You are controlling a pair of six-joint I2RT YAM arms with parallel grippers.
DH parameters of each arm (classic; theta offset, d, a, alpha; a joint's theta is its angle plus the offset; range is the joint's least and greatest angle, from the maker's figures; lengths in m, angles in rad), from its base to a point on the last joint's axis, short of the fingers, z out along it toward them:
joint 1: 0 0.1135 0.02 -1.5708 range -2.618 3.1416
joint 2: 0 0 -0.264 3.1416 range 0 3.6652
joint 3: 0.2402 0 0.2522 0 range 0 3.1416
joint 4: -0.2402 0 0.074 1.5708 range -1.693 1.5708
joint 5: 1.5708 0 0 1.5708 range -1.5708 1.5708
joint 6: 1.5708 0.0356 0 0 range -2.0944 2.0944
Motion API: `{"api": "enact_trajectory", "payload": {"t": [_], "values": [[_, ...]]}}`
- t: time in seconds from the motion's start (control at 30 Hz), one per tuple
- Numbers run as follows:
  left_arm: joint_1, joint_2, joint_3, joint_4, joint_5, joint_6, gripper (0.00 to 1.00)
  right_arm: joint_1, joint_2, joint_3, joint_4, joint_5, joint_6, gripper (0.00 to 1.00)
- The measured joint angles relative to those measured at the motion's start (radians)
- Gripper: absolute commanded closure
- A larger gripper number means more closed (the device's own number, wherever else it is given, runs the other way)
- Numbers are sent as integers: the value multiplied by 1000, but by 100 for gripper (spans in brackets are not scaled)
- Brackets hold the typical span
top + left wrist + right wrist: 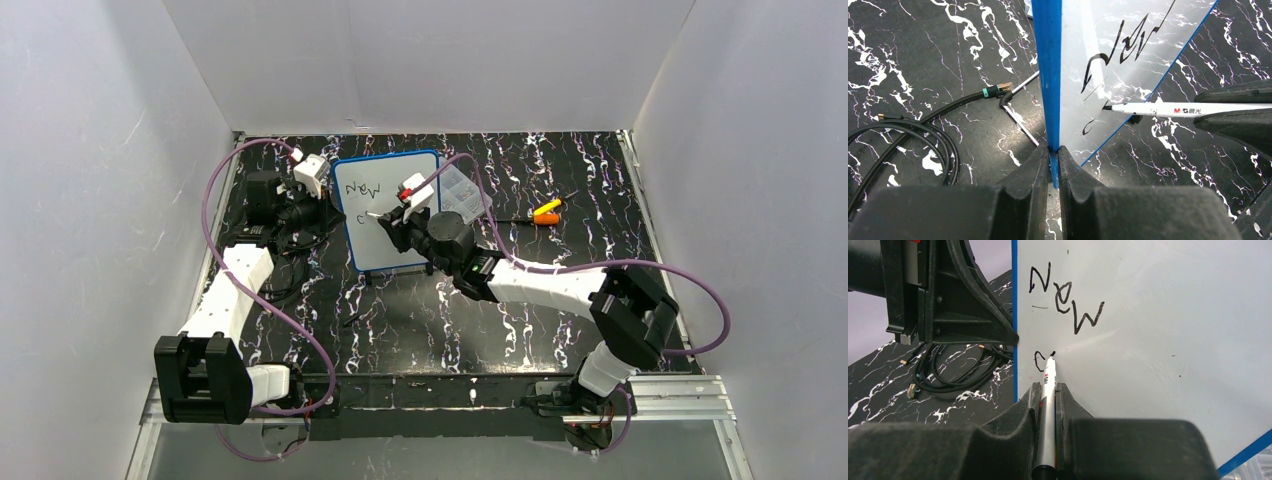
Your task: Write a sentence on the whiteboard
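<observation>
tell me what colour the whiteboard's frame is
Blue, a thin border round the whiteboard; clearest in the left wrist view.

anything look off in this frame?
Minor only. The small blue-framed whiteboard has a stray short black dash under the N of the handwritten "New", plus a few dark specks. Loose black cables lie tangled on the black marbled table beside it.

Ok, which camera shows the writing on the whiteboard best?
The right wrist view: the writing sits large and nearly head-on, reading "New", with a second line just begun at the pen tip. The left wrist view catches it slanted and partly cut off; the top view shows it tiny.
</observation>
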Motion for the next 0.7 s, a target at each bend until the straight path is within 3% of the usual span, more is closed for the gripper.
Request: {"api": "enact_trajectory", "payload": {"t": [0.7], "values": [[0,0,0,0,1,0,100,-2,0,-50,-5,-18,34,99]]}}
